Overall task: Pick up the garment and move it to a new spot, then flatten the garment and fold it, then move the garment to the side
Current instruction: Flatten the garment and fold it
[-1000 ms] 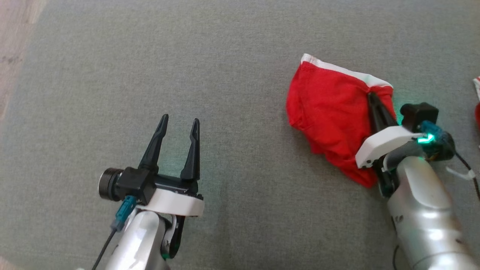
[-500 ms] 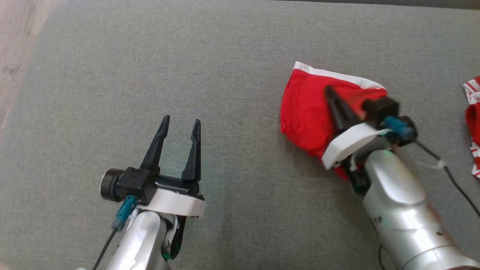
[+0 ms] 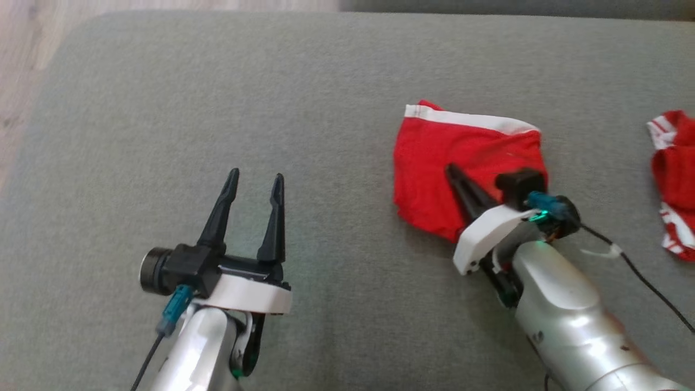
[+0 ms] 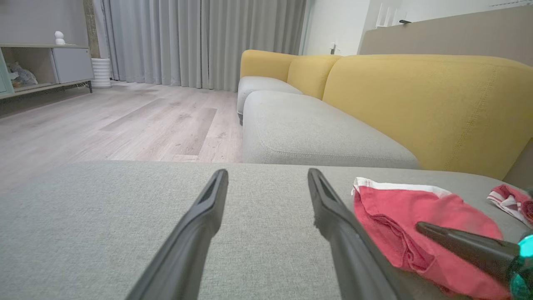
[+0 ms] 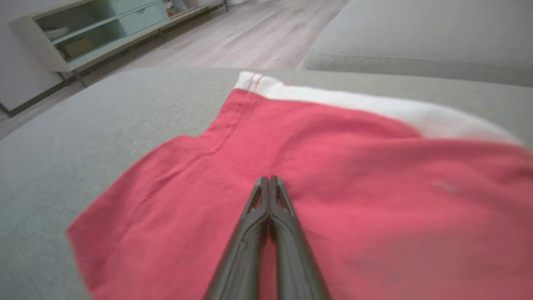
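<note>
The garment (image 3: 434,157) is red with a white band along its far edge and lies bunched on the grey cushion (image 3: 163,108), right of centre. My right gripper (image 3: 449,169) is shut, its fingers lying on top of the red cloth near its middle; in the right wrist view the closed tips (image 5: 270,179) rest on the garment (image 5: 333,146) with no cloth seen pinched between them. My left gripper (image 3: 255,176) stands open over bare cushion to the left, well apart from the garment (image 4: 395,208). The left wrist view shows the left gripper (image 4: 266,173) and the right gripper (image 4: 420,227).
Another red and white cloth (image 3: 673,179) lies at the cushion's right edge. Wood floor (image 3: 21,43) lies beyond the cushion's left and far edges. A yellow sofa back (image 4: 416,96) rises behind the seat.
My right gripper, still shut, has slid left from the garment's right edge onto its middle. The garment looks more compact. The head view has shifted. The left gripper holds still.
</note>
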Tool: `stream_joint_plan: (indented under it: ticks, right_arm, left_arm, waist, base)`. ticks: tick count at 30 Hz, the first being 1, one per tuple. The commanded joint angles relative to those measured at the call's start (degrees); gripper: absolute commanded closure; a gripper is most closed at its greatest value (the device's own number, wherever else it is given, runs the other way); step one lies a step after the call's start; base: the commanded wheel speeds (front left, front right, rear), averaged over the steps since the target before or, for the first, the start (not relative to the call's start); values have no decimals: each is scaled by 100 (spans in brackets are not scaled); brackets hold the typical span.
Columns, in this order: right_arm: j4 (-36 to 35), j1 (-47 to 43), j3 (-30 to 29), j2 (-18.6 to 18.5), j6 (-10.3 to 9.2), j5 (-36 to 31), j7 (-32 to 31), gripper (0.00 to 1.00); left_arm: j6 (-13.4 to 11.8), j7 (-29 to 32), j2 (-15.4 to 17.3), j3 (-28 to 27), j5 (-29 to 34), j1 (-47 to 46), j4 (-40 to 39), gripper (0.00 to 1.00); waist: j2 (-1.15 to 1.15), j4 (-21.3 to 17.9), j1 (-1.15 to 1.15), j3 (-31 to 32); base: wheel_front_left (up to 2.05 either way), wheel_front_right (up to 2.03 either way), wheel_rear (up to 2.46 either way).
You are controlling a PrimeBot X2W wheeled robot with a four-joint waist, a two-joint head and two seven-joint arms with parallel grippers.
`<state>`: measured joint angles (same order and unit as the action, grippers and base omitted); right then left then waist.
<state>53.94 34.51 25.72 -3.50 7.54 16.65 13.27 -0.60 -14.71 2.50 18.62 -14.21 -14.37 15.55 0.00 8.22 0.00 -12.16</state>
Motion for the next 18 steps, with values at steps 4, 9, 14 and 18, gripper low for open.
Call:
stream_joint_plan:
  ticks: [4, 9, 14, 18]
  right_arm:
    - [-572, -103, -795, 61, -5, -258, 167, 100]
    - [-1702, -756, -1844, 56, -5, -876, 171, 100]
    - [-2540, -1399, -2388, 59, -5, -1213, 172, 100]
    - [-3105, -2050, -2605, 60, -5, -1116, 172, 100]
  left_arm:
    - [-33, -29, 38, -339, 58, 73, -227, 0]
    - [-8, -29, 38, -464, 95, 167, -241, 0]
    - [-8, -29, 38, -534, 99, 275, -244, 0]
    - [-8, -29, 38, -544, 60, 399, -203, 0]
  waist:
    - [0, -398, 0, 283]
    - [0, -697, 0, 474]
    - [0, -895, 0, 603]
    - [0, -995, 0, 754]
  base:
    - [0, 0, 0]
    - [0, 0, 0]
    - [0, 0, 0]
    - [0, 0, 0]
